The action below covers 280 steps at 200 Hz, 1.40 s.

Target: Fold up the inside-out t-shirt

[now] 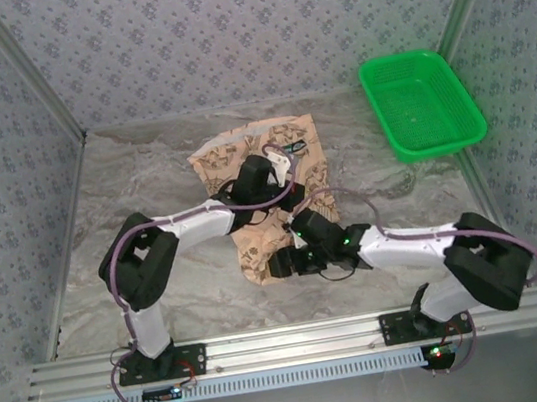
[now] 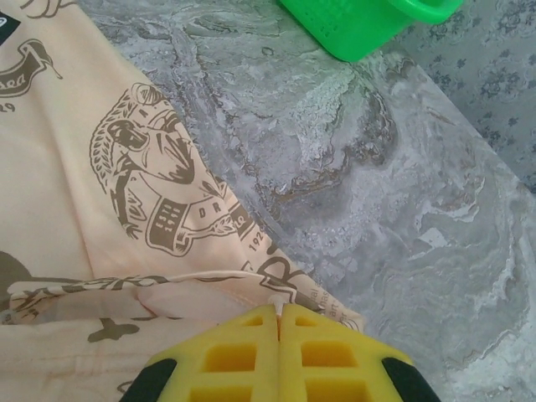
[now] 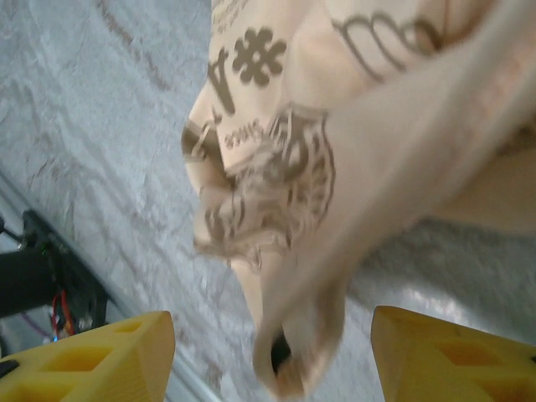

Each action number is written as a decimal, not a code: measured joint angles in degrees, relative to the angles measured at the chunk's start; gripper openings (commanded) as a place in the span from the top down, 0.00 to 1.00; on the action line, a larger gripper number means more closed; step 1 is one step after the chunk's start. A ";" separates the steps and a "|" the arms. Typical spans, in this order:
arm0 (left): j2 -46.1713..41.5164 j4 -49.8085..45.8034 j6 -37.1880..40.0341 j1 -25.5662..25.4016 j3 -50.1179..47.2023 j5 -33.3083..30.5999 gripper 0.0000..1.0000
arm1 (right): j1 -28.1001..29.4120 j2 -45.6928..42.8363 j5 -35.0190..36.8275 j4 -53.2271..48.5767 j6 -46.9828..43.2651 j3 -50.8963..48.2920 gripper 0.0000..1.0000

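Entry: the peach-tan cotton t-shirt with dark brown emblem print (image 1: 226, 155) lies in a rumpled heap mid-table on the grey marbled table (image 1: 136, 195). It is well apart from the green plastic mesh basket (image 1: 421, 102) at the far right corner. The left jaws are pressed together over the heap's far part, and a thin seam edge appears pinched between their yellow fingers (image 2: 230, 360). The right jaws stand wide, fingers (image 3: 100, 356) either side of a hanging fold at the heap's near end, gripping nothing. Motion blur hides detail there. I judge we are in the spreading-out step: no flat panel and no clean fold is visible. The next move calls for closing the right jaws on that fold, then drawing both holds apart to flatten the cloth before any crease.
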 measured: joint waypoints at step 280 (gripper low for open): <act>-42.51 -32.02 -4.28 -0.52 25.57 -37.64 1.00 | -7.15 -12.15 29.59 -47.08 -67.82 69.16 1.00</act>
